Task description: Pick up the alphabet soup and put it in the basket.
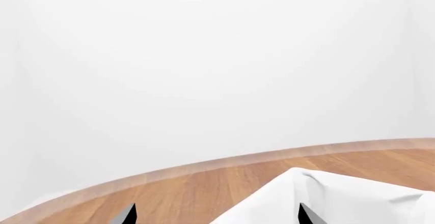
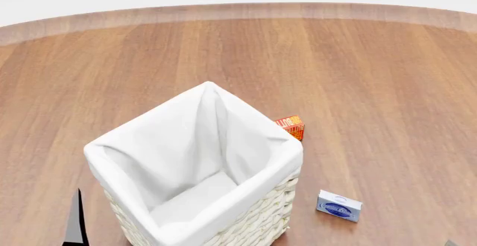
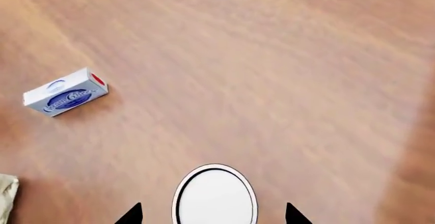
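Very little of the robot's body is visible. In the head view, one narrow black blade-like part (image 2: 75, 221) rises at the near left edge, tapering to a point, matte and unmarked. A small grey sliver (image 2: 450, 243) shows at the near right corner; its form cannot be judged.

The left gripper (image 1: 216, 215) shows only two fingertips: one grey-and-black wedge, one black.

The right gripper (image 3: 213, 215) shows two black triangular fingertips with plain surfaces. No cables, screws or markings can be made out on any part.
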